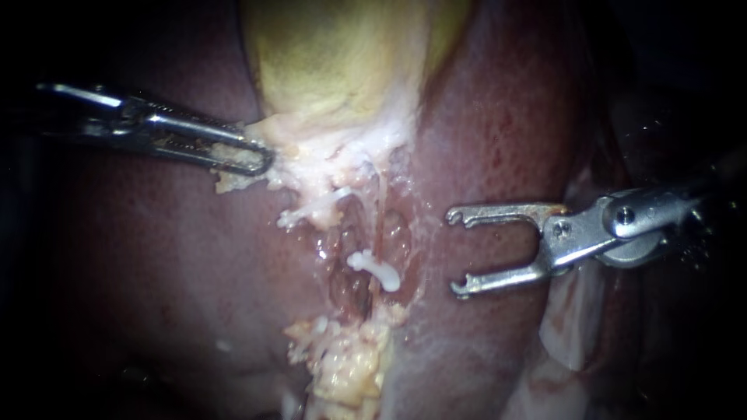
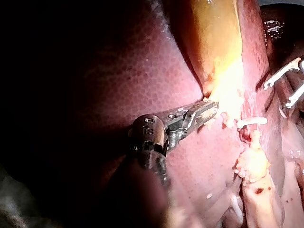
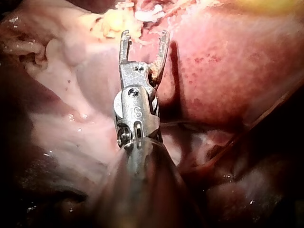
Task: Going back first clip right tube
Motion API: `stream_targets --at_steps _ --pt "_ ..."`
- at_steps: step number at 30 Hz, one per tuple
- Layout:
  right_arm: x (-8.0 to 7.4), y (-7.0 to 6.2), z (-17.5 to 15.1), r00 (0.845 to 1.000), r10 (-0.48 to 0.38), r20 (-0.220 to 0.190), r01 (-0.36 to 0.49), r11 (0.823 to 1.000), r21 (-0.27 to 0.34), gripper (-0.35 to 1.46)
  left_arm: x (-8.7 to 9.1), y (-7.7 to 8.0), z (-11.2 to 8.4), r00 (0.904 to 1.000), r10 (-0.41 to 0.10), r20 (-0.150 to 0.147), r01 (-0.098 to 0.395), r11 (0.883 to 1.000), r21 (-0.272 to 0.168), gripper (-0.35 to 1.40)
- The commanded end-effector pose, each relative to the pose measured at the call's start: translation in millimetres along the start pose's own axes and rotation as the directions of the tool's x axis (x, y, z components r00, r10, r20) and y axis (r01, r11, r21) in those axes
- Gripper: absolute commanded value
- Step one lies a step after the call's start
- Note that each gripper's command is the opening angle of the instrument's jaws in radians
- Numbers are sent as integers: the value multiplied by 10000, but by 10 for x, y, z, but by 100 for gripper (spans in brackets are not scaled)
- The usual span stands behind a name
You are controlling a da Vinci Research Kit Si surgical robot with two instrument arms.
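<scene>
Clip [image 1: 375, 270], white and slightly bent, lies in the raw groove below the gallbladder [image 1: 334, 62], set across a reddish tube [image 1: 352, 289] that runs down the groove; whether that is the right tube, the endoscope view does not settle. A second pale strand [image 1: 311, 210] shows just above it, nearer the gallbladder's lower edge.

Over to the right tool [image 1: 454, 254]: it comes in from the right on its shaft, jaws spread wide apart, hooked tips pointing at the groove, nothing between them. It hangs over the liver [image 1: 156, 257], beside the clip but clearly apart from it. The right wrist view agrees, with both jaws open and empty and the clip ahead of the tips.

On the other side, the left tool [image 1: 261, 161] is clamped on pale tissue [image 1: 241, 162] at the gallbladder's lower edge, both jaws pressed onto it. From the left wrist view the same grip shows, with the clip ahead of the jaws and a little aside.

Below the clip, a lumpy clump of yellow fat [image 1: 350, 365] sits at the foot of the groove, between the liver's two lobes.
</scene>
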Motion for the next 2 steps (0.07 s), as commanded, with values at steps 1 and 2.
stream_targets --at_steps 1,2 --pt "-1 0 2 10000 2 7 -2 10000 -12 50 0 1 -2 10000 -1 4 1 10000 -9 -35" --pt "-2 -1 4 10000 -5 10 5 10000 -24 50 0 1 -4 10000 -3 11 3 10000 -23 -35"
